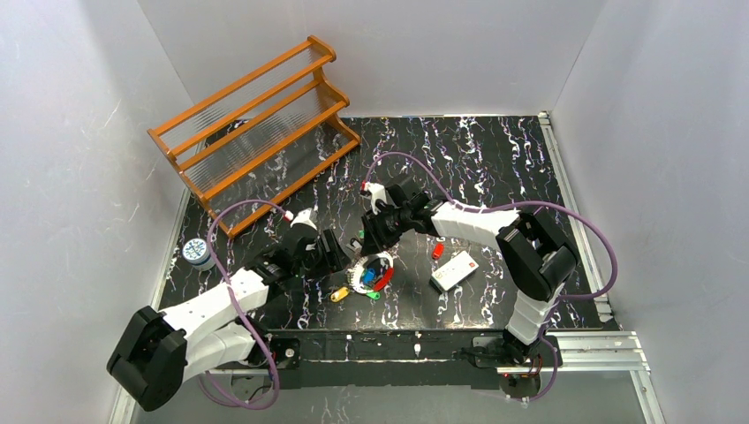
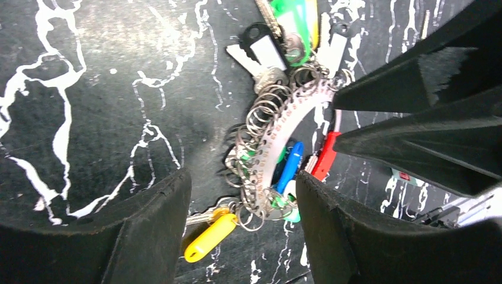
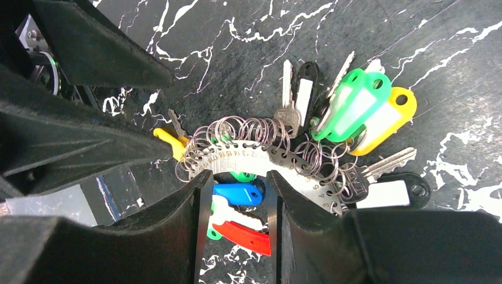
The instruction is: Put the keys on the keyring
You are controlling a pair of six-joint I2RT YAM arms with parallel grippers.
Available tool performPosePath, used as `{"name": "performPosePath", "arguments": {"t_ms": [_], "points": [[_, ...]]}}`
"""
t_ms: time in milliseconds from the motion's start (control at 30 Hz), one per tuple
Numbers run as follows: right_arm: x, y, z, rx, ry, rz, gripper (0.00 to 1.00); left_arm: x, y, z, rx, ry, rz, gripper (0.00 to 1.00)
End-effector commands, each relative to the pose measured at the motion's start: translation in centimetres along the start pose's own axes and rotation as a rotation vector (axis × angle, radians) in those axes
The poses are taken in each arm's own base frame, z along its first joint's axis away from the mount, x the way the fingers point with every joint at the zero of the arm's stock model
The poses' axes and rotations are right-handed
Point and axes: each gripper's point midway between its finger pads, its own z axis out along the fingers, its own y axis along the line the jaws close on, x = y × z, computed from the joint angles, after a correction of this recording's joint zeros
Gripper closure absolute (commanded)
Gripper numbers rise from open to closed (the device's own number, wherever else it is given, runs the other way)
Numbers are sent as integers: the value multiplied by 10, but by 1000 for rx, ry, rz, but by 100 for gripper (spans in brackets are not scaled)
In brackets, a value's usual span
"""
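Keyring, a thin whitish numbered loop crowded with plastic-tagged keys, lay on black marbled tabletop; we judged it light, jangly, best pinched on bare band. Left gripper straddled it open, empty; whether the half-parted right gripper held anything, we couldn't tell.

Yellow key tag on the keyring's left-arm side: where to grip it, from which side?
Pinch the yellow key tag across its narrow width at the free rounded end, coming down from above on the side away from the keyring. It lies flat, an oblong pointing outward, and its other end sits among the small split rings, where it's crowded.
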Motion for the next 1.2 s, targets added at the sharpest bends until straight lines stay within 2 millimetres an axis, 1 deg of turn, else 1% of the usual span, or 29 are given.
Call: {"name": "performPosePath", "arguments": {"t_ms": [0, 133, 233, 367, 467, 567, 633, 733, 967, 1167], "points": [[-7, 16, 4, -44, -12, -42, 54, -6, 14, -3, -64, 2, 6, 37], [-3, 28, 14, -21, 12, -109, 55, -9, 18, -3, -32, 20, -58, 37], [0, 37, 22, -15, 30, -155, 58, -14, 28, -4, -12, 30, -140, 37], [1, 50, 30, -36, 41, -196, 68, -18, 47, -7, -35, 22, -229, 37], [5, 60, 37, -65, 58, -217, 78, -19, 55, -8, -50, 21, -255, 37], [11, 66, 46, -78, 84, -235, 81, -19, 59, -8, -56, 18, -263, 37], [19, 63, 52, -59, 116, -230, 84, -19, 60, -8, -60, 16, -262, 37], [22, 49, 56, 22, 133, -224, 89, -18, 62, -8, -66, 21, -260, 37], [18, 15, 44, 211, 104, -217, 96, -12, 64, -5, -60, 31, -273, 37], [10, 5, 34, 237, 66, -202, 96, -7, 65, -1, -50, 42, -289, 38]]}}
